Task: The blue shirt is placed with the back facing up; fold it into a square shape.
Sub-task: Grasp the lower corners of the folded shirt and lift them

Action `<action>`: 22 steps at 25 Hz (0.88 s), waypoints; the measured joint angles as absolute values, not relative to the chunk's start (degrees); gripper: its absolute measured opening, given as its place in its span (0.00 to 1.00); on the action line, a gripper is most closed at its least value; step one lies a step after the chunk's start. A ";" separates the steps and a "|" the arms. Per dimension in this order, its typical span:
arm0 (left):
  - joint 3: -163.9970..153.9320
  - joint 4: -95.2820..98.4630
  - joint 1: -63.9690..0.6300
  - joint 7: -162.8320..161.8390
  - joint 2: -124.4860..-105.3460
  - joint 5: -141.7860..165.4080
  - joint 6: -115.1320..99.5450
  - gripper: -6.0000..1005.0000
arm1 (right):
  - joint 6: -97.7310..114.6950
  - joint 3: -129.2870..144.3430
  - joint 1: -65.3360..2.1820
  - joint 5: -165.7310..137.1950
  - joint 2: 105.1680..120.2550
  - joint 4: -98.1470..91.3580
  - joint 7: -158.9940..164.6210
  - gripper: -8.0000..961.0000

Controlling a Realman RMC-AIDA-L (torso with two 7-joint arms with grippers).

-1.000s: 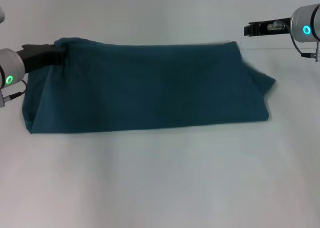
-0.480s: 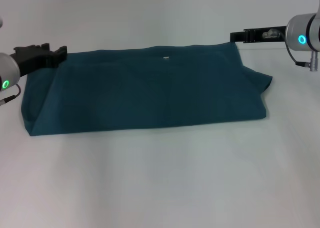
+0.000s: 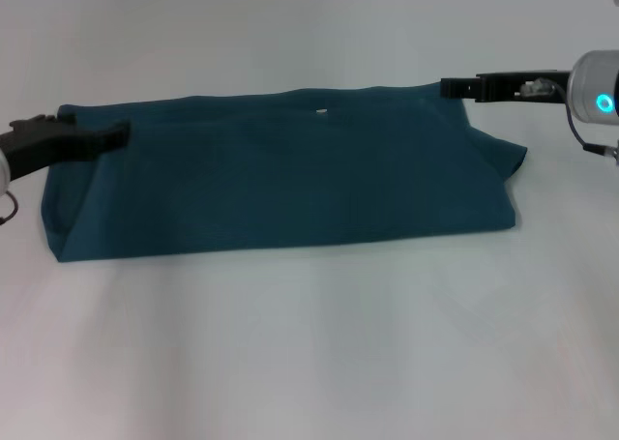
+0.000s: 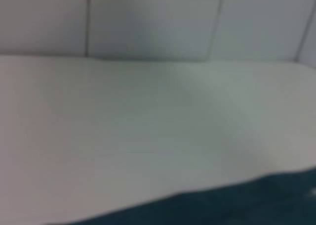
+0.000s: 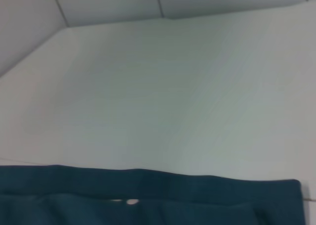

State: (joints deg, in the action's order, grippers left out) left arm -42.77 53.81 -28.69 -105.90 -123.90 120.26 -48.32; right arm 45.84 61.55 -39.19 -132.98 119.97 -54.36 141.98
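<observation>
Head view, from left to right: my left gripper is at the far left corner of the blue shirt, its tip over or on the cloth, though I cannot tell whether it is touching. I also cannot tell whether its fingers are apart or together, since only a dark, flat shape shows there.

The shirt is spread on the white table as a wide band, already folded at least once. Its long axis runs from my left to my right, so it is much wider than it is deep. A small pale speck sits near the far edge at about the middle. At the right end, a loose flap of cloth sticks out past the neat edge.

My right gripper reaches in level at the far right corner, just at the shirt's edge. Its fingers cannot be made out either.

Each gripper is nearest its own end of the band. To get a square, I judge one end must be carried across toward the other, along that long axis.

My wrist views show only bare table and a strip of the shirt's edge.
</observation>
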 joint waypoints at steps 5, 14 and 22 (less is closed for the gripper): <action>-48.10 62.59 -24.65 -116.66 -124.17 129.41 -52.16 0.85 | 46.32 63.98 -34.91 -125.80 120.00 -56.48 136.54 0.79; -50.55 65.37 -22.51 -123.80 -124.36 137.85 -53.71 0.85 | 46.40 66.62 -29.68 -117.40 120.15 -54.29 130.74 0.79; -50.53 66.39 -24.00 -130.69 -123.97 147.36 -58.73 0.84 | 45.33 67.29 -29.14 -115.62 120.23 -51.47 128.47 0.79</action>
State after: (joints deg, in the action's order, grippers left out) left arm -50.53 66.39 -24.00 -130.69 -123.97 147.36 -58.73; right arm 45.33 67.29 -29.14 -115.62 120.23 -51.47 128.48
